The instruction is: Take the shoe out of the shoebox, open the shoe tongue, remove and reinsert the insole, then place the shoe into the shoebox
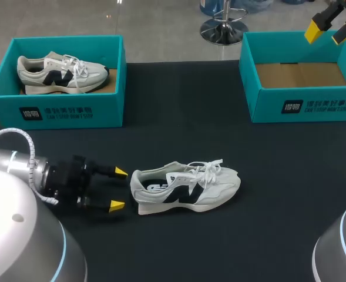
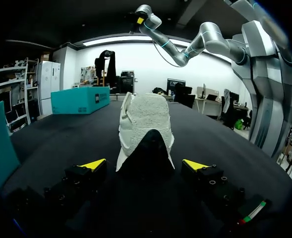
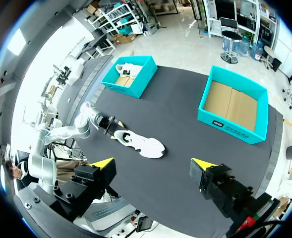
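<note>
Shoe [image 1: 184, 188]: on the surface, heel just ahead of left gripper [image 1: 118, 188], whose fingers are spread and not touching it. Right gripper [image 1: 330, 32]: fingers apart, holding nothing, raised high, shoebox [image 1: 302, 108] below and ahead.

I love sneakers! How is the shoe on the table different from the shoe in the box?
The shoe on the table lies on the black table; the shoe in the box sits inside the left teal shoebox. The first one's heel is ahead of the open left gripper; the shoe in the box has no gripper near it. Both are white sneakers with dark side logos and white laces.
</note>
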`<state>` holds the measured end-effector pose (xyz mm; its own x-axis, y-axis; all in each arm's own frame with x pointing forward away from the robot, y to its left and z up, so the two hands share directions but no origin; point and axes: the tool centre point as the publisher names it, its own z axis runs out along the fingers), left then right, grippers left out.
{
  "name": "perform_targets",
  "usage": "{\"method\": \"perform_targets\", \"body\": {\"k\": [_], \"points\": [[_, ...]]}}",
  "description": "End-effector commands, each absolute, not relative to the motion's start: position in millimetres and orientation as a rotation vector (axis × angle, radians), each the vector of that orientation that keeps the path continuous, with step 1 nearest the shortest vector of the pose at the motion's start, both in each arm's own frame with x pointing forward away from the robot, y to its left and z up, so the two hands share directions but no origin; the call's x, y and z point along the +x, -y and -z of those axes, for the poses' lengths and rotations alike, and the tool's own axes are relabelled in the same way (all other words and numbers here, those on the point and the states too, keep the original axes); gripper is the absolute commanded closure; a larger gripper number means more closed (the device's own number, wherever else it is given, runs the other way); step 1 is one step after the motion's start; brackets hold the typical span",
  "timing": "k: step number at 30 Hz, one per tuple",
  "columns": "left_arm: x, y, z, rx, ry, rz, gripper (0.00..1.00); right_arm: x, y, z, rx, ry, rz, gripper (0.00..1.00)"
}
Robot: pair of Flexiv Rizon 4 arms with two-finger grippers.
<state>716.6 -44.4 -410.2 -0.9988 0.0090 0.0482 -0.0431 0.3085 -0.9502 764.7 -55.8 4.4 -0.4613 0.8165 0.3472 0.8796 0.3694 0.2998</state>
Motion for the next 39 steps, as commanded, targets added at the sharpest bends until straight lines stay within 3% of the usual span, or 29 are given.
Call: {"method": "perform_targets", "body": {"k": [1, 39], "points": [[717.6, 51.5, 417.9, 0.04, 2.499, -1.832, 0.0, 766.0, 55.5, -4.7, -1.549, 2.48, 0.673, 0.0], [734.8, 84.9, 435.8, 0.055, 2.515, -1.813, 0.0, 766.0, 55.5, -4.7, -1.549, 2.48, 0.673, 0.0]]}}
